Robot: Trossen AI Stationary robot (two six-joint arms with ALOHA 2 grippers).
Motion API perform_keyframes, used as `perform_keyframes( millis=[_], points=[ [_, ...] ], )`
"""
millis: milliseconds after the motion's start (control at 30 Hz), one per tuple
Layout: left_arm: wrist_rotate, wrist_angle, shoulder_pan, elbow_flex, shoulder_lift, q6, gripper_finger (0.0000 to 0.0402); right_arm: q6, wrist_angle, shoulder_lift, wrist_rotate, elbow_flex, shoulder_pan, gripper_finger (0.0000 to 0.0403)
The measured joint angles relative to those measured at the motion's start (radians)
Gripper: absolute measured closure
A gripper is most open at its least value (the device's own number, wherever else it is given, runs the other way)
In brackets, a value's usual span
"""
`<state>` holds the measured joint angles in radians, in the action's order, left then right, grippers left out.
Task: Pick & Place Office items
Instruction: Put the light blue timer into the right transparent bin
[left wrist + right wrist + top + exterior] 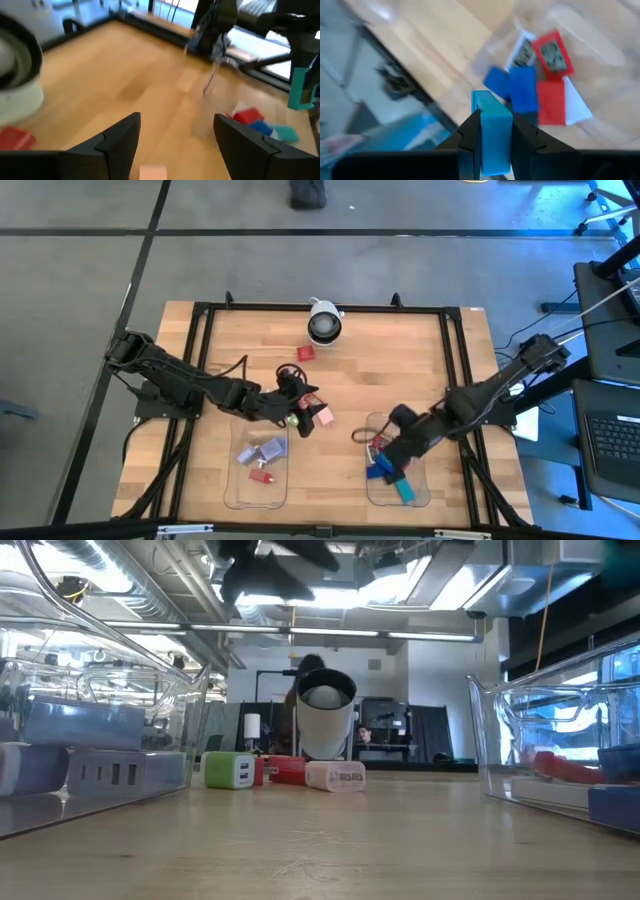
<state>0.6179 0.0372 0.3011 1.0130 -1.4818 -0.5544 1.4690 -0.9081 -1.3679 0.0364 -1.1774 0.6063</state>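
Note:
My right gripper [492, 131] is shut on a teal block [491, 132] over the right clear tray [424, 498], which holds red, blue and teal office items [542, 85]. My left gripper [175, 125] stands open near the table's middle, well above a pink block [152, 173] that lies on the wood. A green block [230, 770] and a red one [286, 771] lie beside the pink block [335, 776]. Another red block [305, 353] lies near the camera dome [323, 325]. My right gripper pinches the teal block by its two broad sides [481, 131] between the two fingers. The fingers slant steeply down from the table's right side. The block [300, 89] stands upright below the fingers, lifted over the items in the right tray.
The left clear tray [232, 496] holds lilac blocks [270, 450] and a small red piece [261, 476]. The black frame rails [320, 308] run around the wooden top. Bare wood lies between the two trays.

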Motion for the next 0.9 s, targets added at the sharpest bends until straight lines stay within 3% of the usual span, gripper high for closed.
perform_keyframes(
  millis=[200,533,733,900],
  points=[
    [-0.113,0.092,-0.019,0.0,0.0,-0.098,0.0154,0.003,0.003,-0.148,-0.093,0.024,0.024,0.0335],
    [-0.15,0.148,-0.027,0.0,0.0,-0.012,0.0152,-0.053,0.033,-0.265,-0.134,0.025,0.024,0.0327],
    [-0.25,0.302,-0.081,0.0,0.0,-0.059,0.0146,-0.063,0.04,-0.266,-0.13,0.025,0.024,0.0272],
    [-0.273,0.406,-0.134,0.0,0.0,-0.039,0.0145,-0.056,0.041,-0.266,-0.131,0.023,0.024,0.0218]
  ],
)
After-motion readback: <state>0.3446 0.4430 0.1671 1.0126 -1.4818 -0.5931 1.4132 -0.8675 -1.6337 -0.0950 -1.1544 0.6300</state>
